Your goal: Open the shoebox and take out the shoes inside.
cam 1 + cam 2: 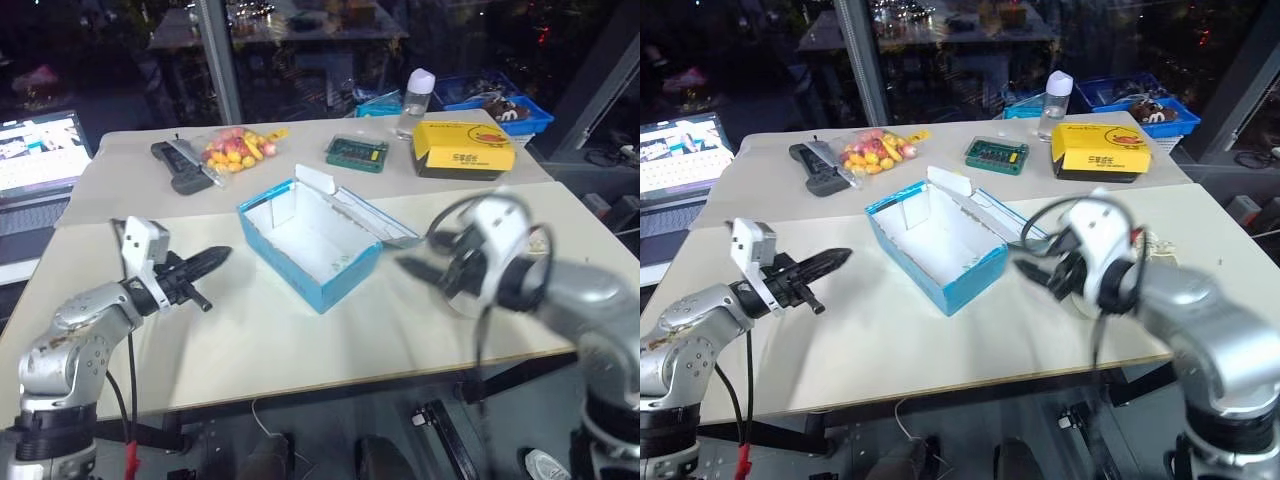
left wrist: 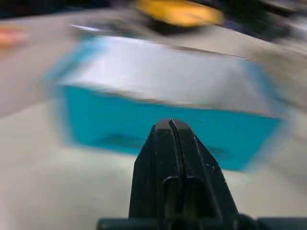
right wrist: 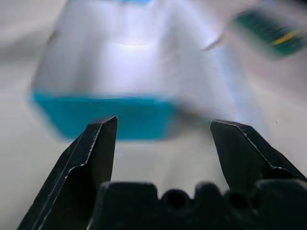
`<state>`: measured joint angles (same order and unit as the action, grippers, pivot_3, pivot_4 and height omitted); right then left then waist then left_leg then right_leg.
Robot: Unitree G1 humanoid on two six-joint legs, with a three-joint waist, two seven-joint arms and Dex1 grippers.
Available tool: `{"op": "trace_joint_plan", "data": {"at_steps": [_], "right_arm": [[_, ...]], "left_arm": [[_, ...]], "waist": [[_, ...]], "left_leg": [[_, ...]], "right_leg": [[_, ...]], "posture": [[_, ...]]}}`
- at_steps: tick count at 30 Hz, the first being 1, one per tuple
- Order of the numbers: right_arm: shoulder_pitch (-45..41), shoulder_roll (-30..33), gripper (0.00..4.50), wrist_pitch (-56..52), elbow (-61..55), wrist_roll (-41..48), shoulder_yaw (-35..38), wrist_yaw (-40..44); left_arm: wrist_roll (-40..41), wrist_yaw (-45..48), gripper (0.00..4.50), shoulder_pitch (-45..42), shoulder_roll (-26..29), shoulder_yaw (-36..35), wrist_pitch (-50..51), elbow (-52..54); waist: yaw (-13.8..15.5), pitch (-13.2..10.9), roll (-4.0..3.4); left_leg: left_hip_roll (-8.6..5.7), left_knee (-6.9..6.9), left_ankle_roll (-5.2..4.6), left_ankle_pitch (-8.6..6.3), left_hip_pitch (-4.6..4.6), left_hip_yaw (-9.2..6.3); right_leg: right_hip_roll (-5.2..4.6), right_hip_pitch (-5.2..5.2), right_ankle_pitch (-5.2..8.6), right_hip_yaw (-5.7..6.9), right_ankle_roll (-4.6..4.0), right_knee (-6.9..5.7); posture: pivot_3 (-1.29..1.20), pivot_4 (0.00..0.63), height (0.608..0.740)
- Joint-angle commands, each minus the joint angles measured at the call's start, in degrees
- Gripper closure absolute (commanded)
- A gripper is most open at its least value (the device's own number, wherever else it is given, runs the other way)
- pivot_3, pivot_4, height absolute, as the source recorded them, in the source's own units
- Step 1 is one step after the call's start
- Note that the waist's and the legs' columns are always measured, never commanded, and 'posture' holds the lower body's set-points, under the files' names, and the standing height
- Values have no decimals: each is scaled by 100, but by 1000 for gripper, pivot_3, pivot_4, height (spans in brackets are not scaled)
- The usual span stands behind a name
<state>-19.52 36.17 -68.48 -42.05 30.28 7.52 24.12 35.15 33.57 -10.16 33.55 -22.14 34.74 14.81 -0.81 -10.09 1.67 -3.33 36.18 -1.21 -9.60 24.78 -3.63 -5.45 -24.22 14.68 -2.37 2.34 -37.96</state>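
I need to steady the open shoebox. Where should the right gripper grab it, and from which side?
Grip the thin upright wall of the shoebox nearest the right gripper, coming from the robot's right, one finger inside, one outside. The box stands open-topped, and those jaws are open and empty.

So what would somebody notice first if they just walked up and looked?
Probably the bright blue box in the middle of the table, lying open with its white inside showing and no shoes to be seen in it. Next, the two robot arms on either side of it: the left gripper pinched shut and pointing at the box, the right gripper spread open. At the back right sits a yellow box.
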Motion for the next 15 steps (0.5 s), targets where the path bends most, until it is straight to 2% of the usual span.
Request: {"op": "trace_joint_plan", "data": {"at_steps": [1,4,8,12,15], "right_arm": [[635,-306,844,1032,96,-1054,101,-1031],[1506,-477,844,1873,340,-2116,-18,-1896],[2376,-758,844,2794,509,-2690,-484,-2101],[2511,-969,844,3346,1188,-2915,-736,-2006],[2527,-1129,844,3508,1377,-2962,-687,-2007]], "left_arm": [[104,-520,4500,442,-261,-385,-84,773],[101,-708,4500,770,-373,-566,-136,945],[-457,-1342,4500,786,-551,-783,-604,441],[-609,-1640,4500,833,-961,-684,-880,223],[-717,-1829,4500,904,-1258,-634,-1054,90]], "waist": [[36,0,1],[121,6,10],[144,16,14],[42,19,13],[12,25,23]], "left_leg": [[-6,6,-1,-1,7,0],[-17,16,1,-1,14,0],[-8,15,15,8,-2,2],[20,13,17,7,-75,6],[32,11,60,-19,-99,6]], "right_leg": [[-8,-4,-3,-1,6,4],[-18,5,-25,-1,35,29],[-8,14,-42,0,28,34],[19,92,-28,3,41,46],[21,134,-17,13,55,88]], "posture": [[0,150,723],[0,150,723],[0,150,723],[0,150,723],[0,150,723]]}}
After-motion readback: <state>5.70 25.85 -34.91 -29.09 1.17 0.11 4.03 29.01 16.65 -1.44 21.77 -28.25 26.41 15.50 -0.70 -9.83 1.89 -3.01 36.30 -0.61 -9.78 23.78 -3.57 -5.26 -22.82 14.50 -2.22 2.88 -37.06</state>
